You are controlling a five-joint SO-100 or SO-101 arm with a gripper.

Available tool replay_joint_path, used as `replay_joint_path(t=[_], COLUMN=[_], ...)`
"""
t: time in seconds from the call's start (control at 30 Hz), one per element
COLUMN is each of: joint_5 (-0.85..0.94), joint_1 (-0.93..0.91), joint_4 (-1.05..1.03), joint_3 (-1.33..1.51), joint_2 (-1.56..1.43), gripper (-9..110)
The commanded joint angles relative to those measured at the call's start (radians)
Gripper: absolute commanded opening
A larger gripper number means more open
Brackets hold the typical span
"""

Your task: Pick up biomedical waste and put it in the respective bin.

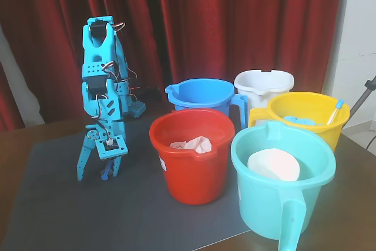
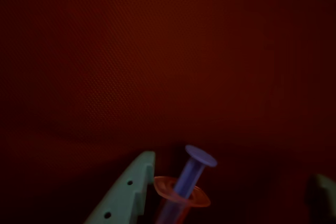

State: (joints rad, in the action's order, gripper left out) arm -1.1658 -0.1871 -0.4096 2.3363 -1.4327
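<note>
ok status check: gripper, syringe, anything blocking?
Gripper down at the mat, jaws open, straddling the syringe. Syringe on the mat, not yet gripped. Nothing in the way; red bucket stands clear to the right in fixed view.

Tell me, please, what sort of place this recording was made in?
Probably a home room set up for a demo: red curtains behind a wooden table, a dark mat, and coloured buckets.

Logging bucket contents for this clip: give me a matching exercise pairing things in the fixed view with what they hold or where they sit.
Column one:
1. red bucket
2. teal bucket
3. yellow bucket
4. gripper

Column two:
A. pale syringe leaning on its rim
B. crumpled white material inside
C. down at the dark mat, over a small blue syringe
D. smooth white rounded item inside

Pairs: 1-B, 2-D, 3-A, 4-C
</note>
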Motion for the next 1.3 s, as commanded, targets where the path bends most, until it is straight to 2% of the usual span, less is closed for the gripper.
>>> replay_joint_path(t=[0.0,0.4,0.77,1.1,1.27], joint_5=[-0.006,-0.035,-0.038,-0.167,-0.183], joint_1=[0.009,0.009,0.008,0.08,0.078], joint_4=[-0.035,-0.043,-0.046,-0.112,-0.11], joint_3=[0.005,0.051,0.302,0.29,0.281], joint_2=[0.018,0.003,-0.388,-0.402,-0.402], gripper=[30,30,30,30,16])
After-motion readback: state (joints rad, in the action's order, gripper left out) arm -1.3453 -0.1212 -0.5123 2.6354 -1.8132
